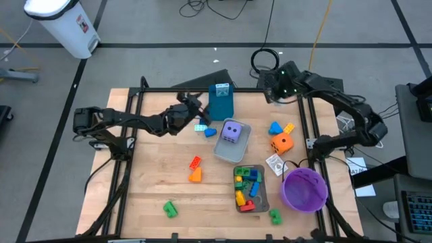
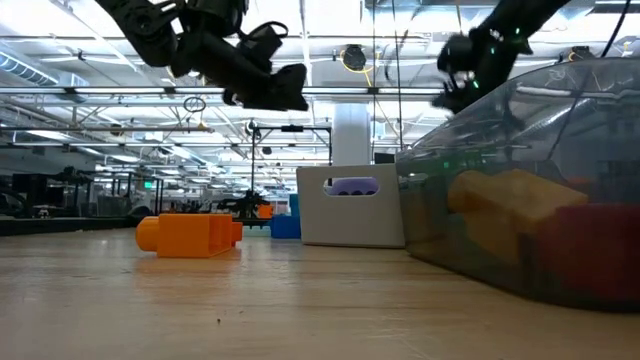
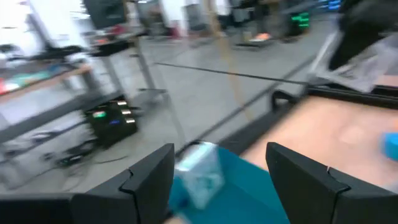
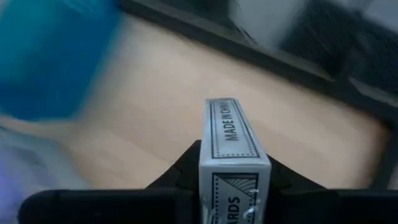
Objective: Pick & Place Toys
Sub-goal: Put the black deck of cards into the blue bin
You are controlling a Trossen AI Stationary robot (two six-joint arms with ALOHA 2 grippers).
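My right gripper (image 4: pixel 233 186) is raised over the table's far right corner (image 1: pixel 270 86), shut on a small white card box (image 4: pixel 231 146). My left gripper (image 3: pixel 217 174) hovers open at the far middle (image 1: pixel 197 111), its fingers in the air just left of an upright teal box (image 1: pixel 221 101). The purple die (image 1: pixel 231 131) rests in a grey tray (image 1: pixel 237 154). The orange die (image 1: pixel 281 142), blue brick (image 1: pixel 275 127), red brick (image 1: pixel 195 162), orange brick (image 1: pixel 195 175) and green brick (image 1: pixel 169 209) lie on the table. My right gripper pinches the card box between its two fingers, one on each broad face (image 4: pixel 208 177), at the box's near end. The box's narrow printed edge (image 4: pixel 227 124) faces the camera and its length runs forward past the fingers. It is lifted clear of the table, fingers slanting down.
A second grey tray (image 1: pixel 262 197) near the front holds several bricks. The purple bowl (image 1: pixel 304 189) stands at the front right, with a green brick (image 1: pixel 275 216) beside it and a white packet (image 1: pixel 274 164) behind it. Bare wood lies at the front left.
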